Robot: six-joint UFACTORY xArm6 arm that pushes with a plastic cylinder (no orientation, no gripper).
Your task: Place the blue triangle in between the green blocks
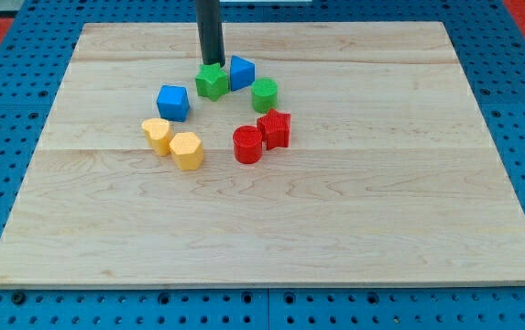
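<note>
My tip (212, 63), a bare rod gripping nothing, stood just behind the green star (212, 82); the blue triangle (241, 72) sat between it and the green cylinder (265, 94).

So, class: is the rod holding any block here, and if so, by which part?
Nothing is held. My tip has no gripper; it only stands at the top edge of the green star block, beside the blue triangle.

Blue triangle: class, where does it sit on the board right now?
The blue triangle sits toward the view's top centre, touching the green star-shaped block on its left, the green cylinder lower right.
</note>
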